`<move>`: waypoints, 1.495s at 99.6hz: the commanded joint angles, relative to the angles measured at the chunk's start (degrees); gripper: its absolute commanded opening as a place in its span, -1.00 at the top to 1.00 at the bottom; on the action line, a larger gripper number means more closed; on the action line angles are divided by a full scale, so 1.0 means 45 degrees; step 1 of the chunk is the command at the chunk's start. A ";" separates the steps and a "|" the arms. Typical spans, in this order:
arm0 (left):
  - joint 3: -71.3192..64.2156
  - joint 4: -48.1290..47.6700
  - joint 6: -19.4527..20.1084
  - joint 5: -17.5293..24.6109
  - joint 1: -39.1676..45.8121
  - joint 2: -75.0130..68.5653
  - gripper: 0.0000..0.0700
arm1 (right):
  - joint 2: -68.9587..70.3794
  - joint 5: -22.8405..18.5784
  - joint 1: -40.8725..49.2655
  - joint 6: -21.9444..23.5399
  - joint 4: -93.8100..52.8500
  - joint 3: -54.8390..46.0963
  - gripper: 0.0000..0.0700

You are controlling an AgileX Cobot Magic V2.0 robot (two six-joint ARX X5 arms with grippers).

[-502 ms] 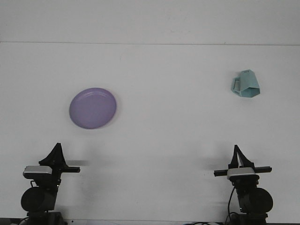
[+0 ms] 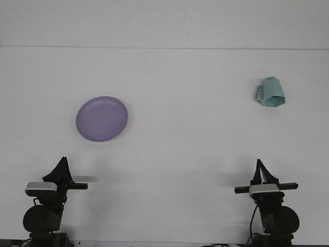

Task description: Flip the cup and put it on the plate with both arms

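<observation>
Front view: a white counter [image 2: 180,154] stretches forward from the robot, with the two arms parked at its near edge — one at the lower left, one at the lower right.

A purple plate [image 2: 102,118] lies flat on the left half of the counter, ahead of the left arm and well apart from it. The plate holds nothing.

A pale teal cup [image 2: 270,92] with faceted sides sits far off on the right half, ahead of the right arm and well apart from the plate. It appears to lie on its side, open mouth toward the robot, its handle turned to the left.

The left pincer [image 2: 62,165] points forward above its dark base, touching nothing; whether its fingers are open or closed cannot be told from this angle. The right pincer [image 2: 260,168] stands the same way — clear of the cup, its state likewise impossible to read.
</observation>
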 commanded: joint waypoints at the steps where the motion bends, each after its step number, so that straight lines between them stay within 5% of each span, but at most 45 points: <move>1: -0.0253 0.0131 -0.0029 -0.0029 0.0034 -0.0015 0.96 | -0.0005 0.0000 0.0010 -0.0024 0.0136 -0.0034 0.99; 26: -0.0253 0.0151 -0.0068 -0.0029 0.0034 -0.0015 0.96 | -0.0005 -0.0053 0.0019 0.0146 0.0437 -0.0034 0.99; 56: -0.0253 0.0117 -0.1025 -0.0029 0.0034 -0.0015 0.97 | -0.0005 0.0073 0.0010 0.3502 0.1248 -0.0034 0.99; 81: -0.0253 0.0049 -0.1093 -0.0029 0.0034 -0.0015 0.97 | 0.0670 0.2900 0.0010 0.4566 0.0534 0.1821 0.99; 102: -0.0253 0.0034 -0.1316 -0.0029 0.0034 -0.0015 0.97 | 0.4182 0.3740 -0.0199 0.2089 0.0262 0.4575 0.99; 131: -0.0253 0.0053 -0.1316 -0.0029 0.0034 -0.0015 0.97 | 0.9928 0.2409 -0.1807 -0.0214 0.2701 0.6023 0.96; 137: -0.0253 0.0053 -0.1321 -0.0029 0.0034 -0.0015 0.97 | 1.0953 0.2074 -0.2278 -0.0272 0.3536 0.6037 0.81; 149: -0.0253 0.0068 -0.1336 -0.0024 0.0034 -0.0015 0.97 | 1.2891 0.1166 -0.3225 -0.0617 0.5430 0.6042 0.09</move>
